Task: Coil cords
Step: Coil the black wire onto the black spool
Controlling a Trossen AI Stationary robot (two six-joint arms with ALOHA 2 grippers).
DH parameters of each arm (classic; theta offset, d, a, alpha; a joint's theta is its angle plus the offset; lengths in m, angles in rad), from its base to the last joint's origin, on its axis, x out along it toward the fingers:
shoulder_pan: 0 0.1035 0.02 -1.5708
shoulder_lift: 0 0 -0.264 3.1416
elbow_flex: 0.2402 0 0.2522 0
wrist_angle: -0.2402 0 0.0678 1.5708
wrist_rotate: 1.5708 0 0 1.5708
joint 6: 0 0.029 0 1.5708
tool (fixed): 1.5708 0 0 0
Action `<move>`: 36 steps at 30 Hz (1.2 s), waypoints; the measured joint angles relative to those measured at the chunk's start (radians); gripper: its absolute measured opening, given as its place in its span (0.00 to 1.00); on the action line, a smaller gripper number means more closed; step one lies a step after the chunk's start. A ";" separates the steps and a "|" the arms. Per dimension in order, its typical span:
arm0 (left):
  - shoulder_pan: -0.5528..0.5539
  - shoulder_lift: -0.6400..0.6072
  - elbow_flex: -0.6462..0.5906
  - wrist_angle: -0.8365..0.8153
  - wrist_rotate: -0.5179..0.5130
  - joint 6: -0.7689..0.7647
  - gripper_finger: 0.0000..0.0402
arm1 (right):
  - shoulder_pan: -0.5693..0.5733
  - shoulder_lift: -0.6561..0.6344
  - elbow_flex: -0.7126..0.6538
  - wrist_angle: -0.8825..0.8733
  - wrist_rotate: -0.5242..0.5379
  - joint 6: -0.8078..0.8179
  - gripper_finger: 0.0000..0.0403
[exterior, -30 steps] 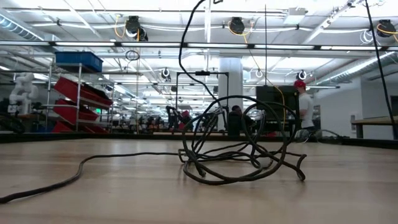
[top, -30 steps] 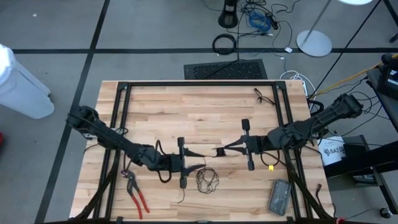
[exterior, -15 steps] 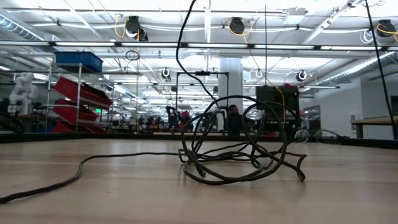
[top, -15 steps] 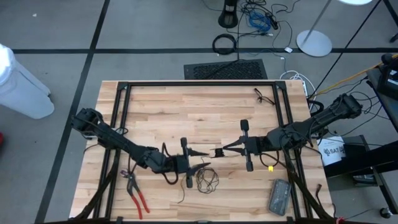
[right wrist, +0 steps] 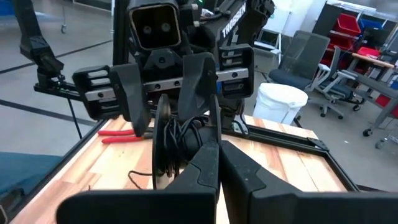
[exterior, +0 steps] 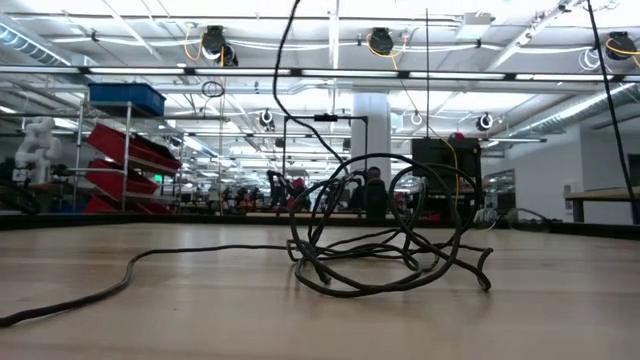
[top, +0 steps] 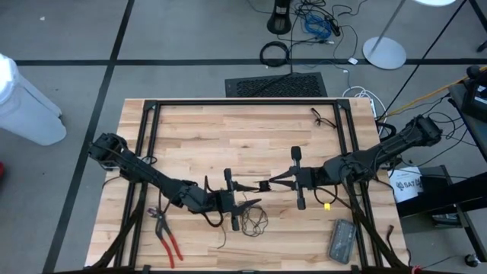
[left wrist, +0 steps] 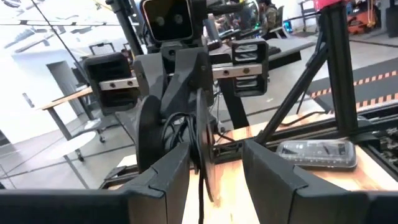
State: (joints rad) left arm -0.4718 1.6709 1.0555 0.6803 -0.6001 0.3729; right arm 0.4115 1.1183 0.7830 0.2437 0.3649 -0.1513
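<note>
The cord is a thin black wire. Its loose tangle (top: 255,221) (exterior: 385,240) lies on the wooden table near the front edge. One strand (exterior: 285,60) rises from the tangle out of the low view's top. A small round dark puck (top: 265,185) (right wrist: 163,140) hangs above the table at the tip of my right gripper (top: 272,183) (right wrist: 214,148), which is shut. My left gripper (top: 255,195) (left wrist: 214,150) faces it from the table's left, open. Its fingers stand on either side of one rim of the puck and the hanging cord (left wrist: 200,193). My right gripper is shut on a rim of the puck, where several strands are wound between the rims. It comes in level from the table's right. Its own fingertips hide the exact spot. The puck stands on edge, lifted clear, and the cord hangs slack to the tangle.
Red-handled pliers (top: 167,234) lie at the front left. A grey flat device (top: 342,240) lies at the front right. A short black cord (top: 319,116) lies at the far right. Black frame rails (top: 148,152) run along the table's sides.
My left gripper has moved toward the table's right, closer to the puck and my right gripper, staying open. The rising strand has shifted a little with it; the tangle has stayed in place on the table.
</note>
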 joint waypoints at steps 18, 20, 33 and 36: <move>-0.003 0.000 0.001 -0.002 -0.089 0.002 0.03 | -0.007 0.005 0.000 0.012 0.003 0.000 0.00; -0.003 0.000 0.001 -0.001 -0.088 0.002 0.03 | -0.007 0.005 0.000 0.012 0.003 -0.001 0.00; -0.061 -0.060 0.001 -0.016 -0.166 0.037 0.01 | 0.011 -0.011 0.000 0.000 0.084 -0.008 0.12; -0.095 -0.108 0.001 -0.042 -0.263 0.035 0.01 | 0.016 -0.020 0.000 -0.008 0.088 0.007 0.15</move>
State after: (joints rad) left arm -0.5670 1.5627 1.0565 0.6385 -0.8630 0.4080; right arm 0.4274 1.0987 0.7830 0.2357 0.4531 -0.1438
